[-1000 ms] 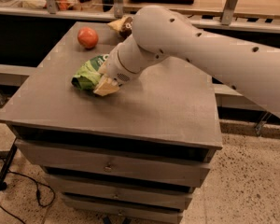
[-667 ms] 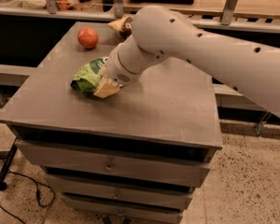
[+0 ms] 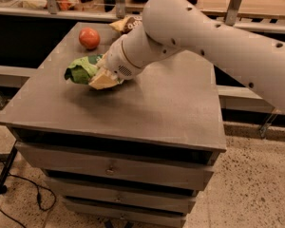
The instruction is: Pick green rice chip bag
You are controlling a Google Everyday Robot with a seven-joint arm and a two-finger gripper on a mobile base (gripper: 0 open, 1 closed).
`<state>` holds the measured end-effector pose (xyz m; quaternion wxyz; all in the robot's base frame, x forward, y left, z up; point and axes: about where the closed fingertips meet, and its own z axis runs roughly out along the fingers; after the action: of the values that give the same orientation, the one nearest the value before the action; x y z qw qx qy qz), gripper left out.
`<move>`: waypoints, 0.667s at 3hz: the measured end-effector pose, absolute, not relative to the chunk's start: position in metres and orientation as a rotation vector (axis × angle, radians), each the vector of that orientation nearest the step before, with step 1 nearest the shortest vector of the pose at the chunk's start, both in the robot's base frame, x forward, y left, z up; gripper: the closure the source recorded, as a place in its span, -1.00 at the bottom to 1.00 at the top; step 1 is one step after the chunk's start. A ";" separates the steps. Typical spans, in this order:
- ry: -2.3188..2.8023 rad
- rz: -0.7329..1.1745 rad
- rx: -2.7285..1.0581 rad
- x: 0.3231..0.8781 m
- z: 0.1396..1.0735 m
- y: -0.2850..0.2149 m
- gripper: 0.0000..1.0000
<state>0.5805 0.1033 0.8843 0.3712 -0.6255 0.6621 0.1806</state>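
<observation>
Two other items at the far edge of the grey cabinet top (image 3: 171,103): round orange-red fruit (image 3: 89,37) at back left, brown-and-yellow snack bag (image 3: 125,24) partly hidden behind the white arm (image 3: 204,37). Drawers (image 3: 114,167) below, speckled floor (image 3: 256,189) around. Gripper (image 3: 103,79) low over the left of the top, touching the right side of the green rice chip bag (image 3: 80,69); closed on the bag and gripping it. Bag held just above the top, near the fruit, not touching it.

The crumpled bright green rice chip bag (image 3: 80,69) hangs above the left of the surface (image 3: 171,103), with the pincer (image 3: 102,78) gripping its right side.
</observation>
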 end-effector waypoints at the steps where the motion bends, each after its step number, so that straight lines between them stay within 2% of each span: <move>1: 1.649 0.605 -1.536 0.577 0.913 0.114 1.00; 2: 1.605 0.693 -1.492 0.584 0.938 0.123 1.00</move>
<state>0.5837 0.1227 0.9385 0.4091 -0.5924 0.6372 0.2751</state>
